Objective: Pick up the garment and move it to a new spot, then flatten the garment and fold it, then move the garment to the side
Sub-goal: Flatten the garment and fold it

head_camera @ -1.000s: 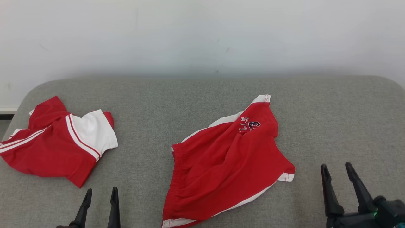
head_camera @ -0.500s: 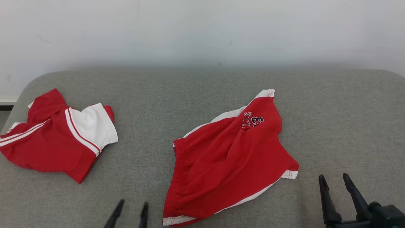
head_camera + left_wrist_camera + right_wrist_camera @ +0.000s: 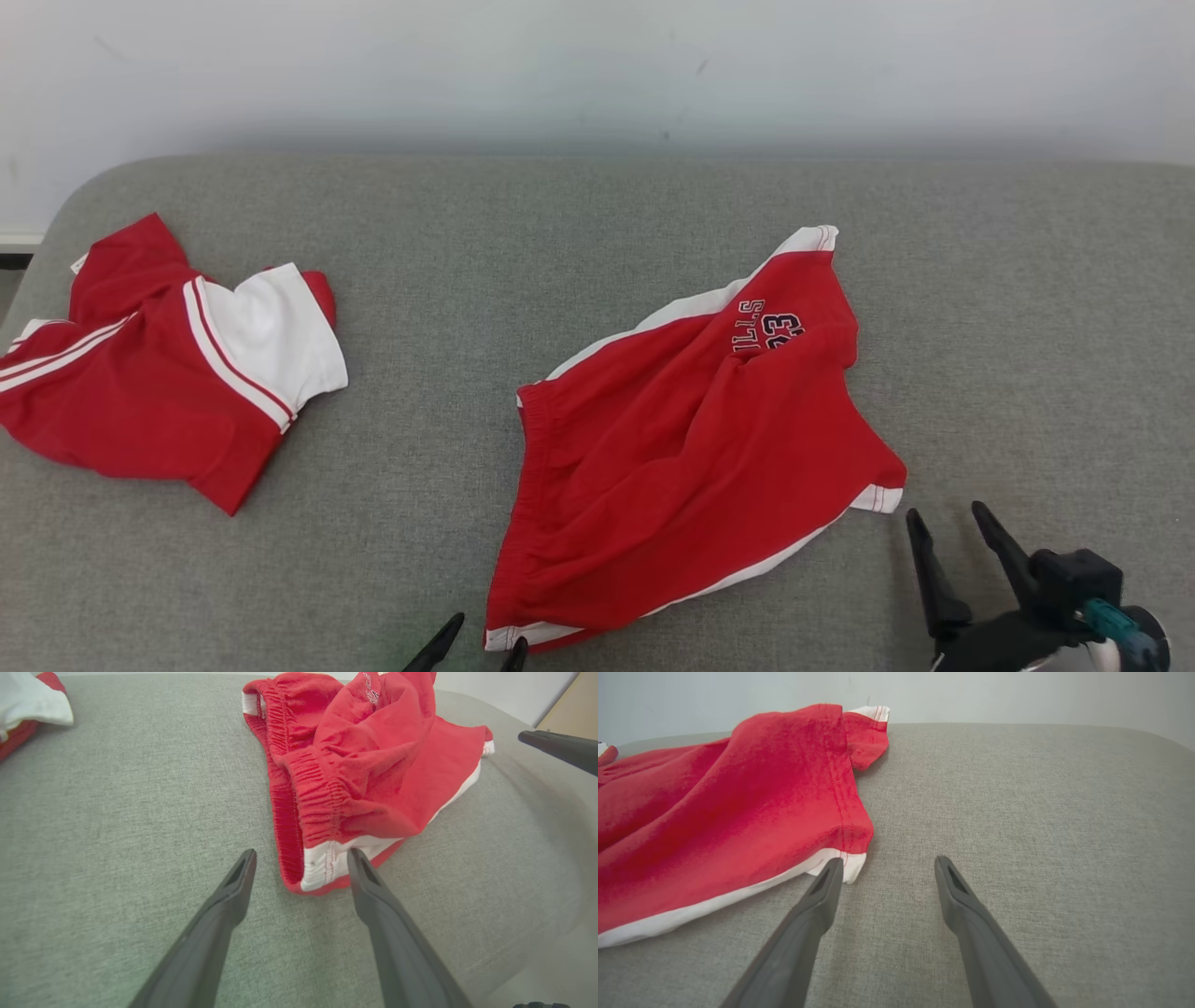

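Observation:
The garment, red shorts (image 3: 691,439) with white trim and a printed number, lies crumpled in the middle of the grey cushion (image 3: 579,233). My left gripper (image 3: 485,644) is open at the bottom edge, just at the shorts' near waistband corner. In the left wrist view that white-trimmed corner (image 3: 322,868) sits between the tips of the open left gripper (image 3: 302,854), still lying flat. My right gripper (image 3: 946,511) is open just right of the shorts' white hem corner (image 3: 878,497). In the right wrist view the right gripper (image 3: 889,859) has its left fingertip beside that hem corner (image 3: 845,863).
A second garment, a red and white shirt (image 3: 159,373), lies crumpled at the far left of the cushion. A pale wall (image 3: 597,65) runs behind the cushion. Bare grey fabric (image 3: 1027,327) stretches to the right of the shorts. A right gripper finger (image 3: 560,749) shows in the left wrist view.
The camera has shifted, so everything sits higher in the picture. My left gripper has moved right to the shorts' near corner. My right gripper has drawn closer to the hem corner.

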